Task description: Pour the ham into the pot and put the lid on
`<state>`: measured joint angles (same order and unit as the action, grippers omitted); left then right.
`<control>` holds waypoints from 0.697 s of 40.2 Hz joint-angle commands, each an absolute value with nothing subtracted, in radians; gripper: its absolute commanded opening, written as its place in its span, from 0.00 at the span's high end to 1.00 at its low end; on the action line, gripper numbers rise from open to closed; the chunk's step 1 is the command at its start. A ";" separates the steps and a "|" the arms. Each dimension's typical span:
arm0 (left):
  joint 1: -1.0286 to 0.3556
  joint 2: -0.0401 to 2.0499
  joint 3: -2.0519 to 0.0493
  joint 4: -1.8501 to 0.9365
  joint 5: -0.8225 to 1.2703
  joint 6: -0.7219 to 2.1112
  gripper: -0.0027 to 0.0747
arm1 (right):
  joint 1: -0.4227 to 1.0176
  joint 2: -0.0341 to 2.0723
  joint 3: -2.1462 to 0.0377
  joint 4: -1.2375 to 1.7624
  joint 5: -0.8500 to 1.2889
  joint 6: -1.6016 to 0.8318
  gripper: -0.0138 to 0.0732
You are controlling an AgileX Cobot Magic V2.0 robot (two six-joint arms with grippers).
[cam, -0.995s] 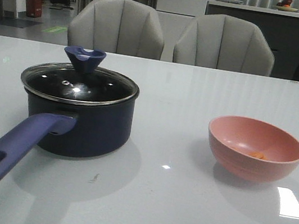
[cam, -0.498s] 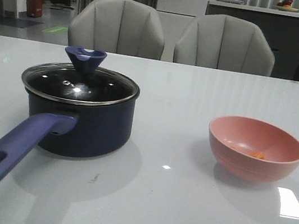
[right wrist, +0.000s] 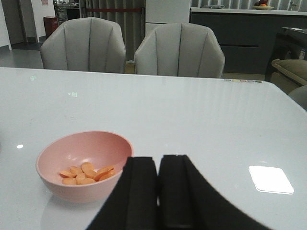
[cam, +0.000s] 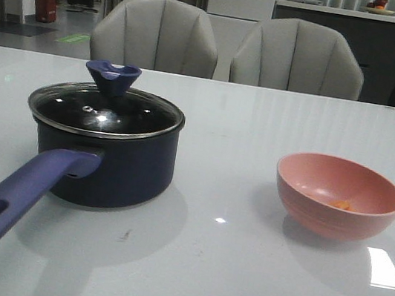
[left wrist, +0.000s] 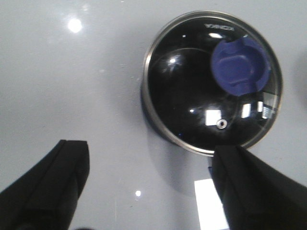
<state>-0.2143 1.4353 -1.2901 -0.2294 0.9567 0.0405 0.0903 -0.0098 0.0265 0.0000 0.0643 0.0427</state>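
The dark navy pot (cam: 105,163) stands at the table's left, its purple-blue handle (cam: 13,198) pointing to the front left. The glass lid (cam: 105,111) with its blue knob (cam: 111,74) sits on the pot. It also shows from above in the left wrist view (left wrist: 211,81). My left gripper (left wrist: 151,187) is open and empty above the table beside the pot. The ham (right wrist: 86,173) lies in the pink bowl (cam: 338,196) at the right. My right gripper (right wrist: 158,167) is shut and empty, beside the bowl (right wrist: 84,165). Only the left gripper shows in the front view.
Two grey chairs (cam: 229,44) stand behind the table's far edge. Bright light patches reflect on the white tabletop (cam: 385,268) near the bowl.
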 commanded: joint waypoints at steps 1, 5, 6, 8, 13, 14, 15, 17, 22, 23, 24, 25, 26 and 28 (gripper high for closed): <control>-0.280 1.476 -1.384 -0.253 0.932 0.000 0.26 | 0.085 -0.030 0.022 -0.012 -0.011 0.040 0.67; -0.339 1.555 -1.452 -0.217 0.934 -0.063 0.26 | 0.085 -0.030 0.022 -0.012 -0.011 0.040 0.67; -0.354 1.569 -1.470 -0.204 0.938 -0.076 0.26 | 0.085 -0.030 0.022 -0.012 -0.011 0.040 0.67; -0.377 1.601 -1.502 -0.171 0.946 -0.097 0.26 | 0.085 -0.030 0.022 -0.012 -0.011 0.040 0.67; -0.416 1.674 -1.578 -0.118 0.957 -0.183 0.26 | 0.085 -0.030 0.022 -0.012 -0.011 0.040 0.67; -0.421 1.688 -1.594 -0.116 0.960 -0.190 0.26 | 0.085 -0.030 0.022 -0.012 -0.011 0.040 0.67; -0.426 1.699 -1.606 -0.116 0.964 -0.197 0.26 | 0.085 -0.030 0.022 -0.012 -0.011 0.040 0.67; -0.432 1.726 -1.636 -0.115 0.975 -0.207 0.26 | 0.085 -0.030 0.022 -0.012 -0.011 0.040 0.67; -0.454 1.776 -1.694 -0.083 1.008 -0.249 0.26 | 0.085 -0.031 0.022 -0.012 -0.011 0.040 0.67; -0.459 1.788 -1.704 -0.070 1.016 -0.252 0.26 | 0.085 -0.031 0.022 -0.012 -0.010 0.040 0.67; -0.461 1.799 -1.712 -0.057 1.022 -0.258 0.26 | 0.085 -0.031 0.022 -0.012 -0.010 0.040 0.67; -0.467 1.807 -1.720 -0.049 1.026 -0.264 0.26 | 0.085 -0.031 0.022 -0.012 -0.010 0.040 0.67; -0.472 1.816 -1.724 -0.038 1.027 -0.273 0.26 | 0.085 -0.031 0.022 -0.012 -0.010 0.040 0.67; -0.474 1.828 -1.732 -0.025 1.028 -0.292 0.26 | 0.085 -0.031 0.022 -0.012 -0.010 0.040 0.67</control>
<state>-0.4617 1.8579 -1.6857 -0.0492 1.0425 -0.2545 0.0903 -0.0098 0.0265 0.0000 0.0643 0.0427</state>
